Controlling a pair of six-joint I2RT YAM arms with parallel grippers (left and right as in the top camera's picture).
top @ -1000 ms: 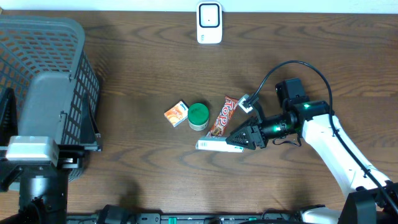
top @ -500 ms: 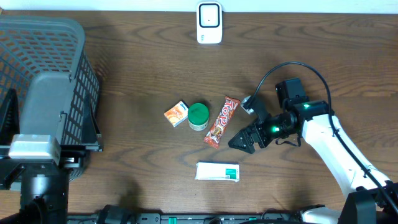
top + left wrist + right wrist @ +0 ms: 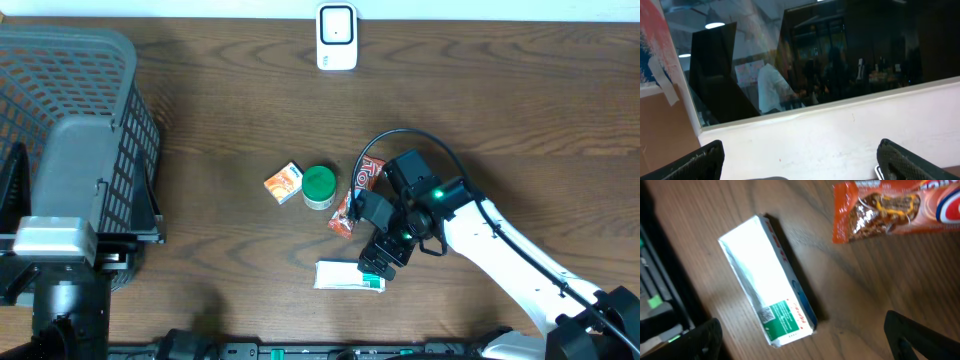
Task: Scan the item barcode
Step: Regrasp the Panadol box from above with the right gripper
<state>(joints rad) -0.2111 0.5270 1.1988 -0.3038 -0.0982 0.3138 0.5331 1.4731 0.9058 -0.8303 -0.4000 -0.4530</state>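
The item, a long white box (image 3: 345, 275) with a green end, lies flat on the wooden table near the front. My right gripper (image 3: 378, 262) hangs just above its green end, open, with nothing held. In the right wrist view the box (image 3: 765, 277) lies between and beyond my spread fingers (image 3: 707, 340), its green end with a small square code (image 3: 766, 314) nearest the right gripper (image 3: 802, 332). The white scanner (image 3: 337, 37) stands at the table's back edge. My left gripper (image 3: 800, 160) is open and empty, facing a wall and a window.
An orange candy bar (image 3: 352, 198) lies just behind the right gripper, with a green-lidded can (image 3: 319, 187) and a small orange box (image 3: 284, 183) to its left. A grey mesh basket (image 3: 120, 90) fills the left side, with the left arm (image 3: 60, 245) over it.
My right gripper opened and let go of the white box, which now lies flat nearer the front. The gripper then swung forward over the box's green end.
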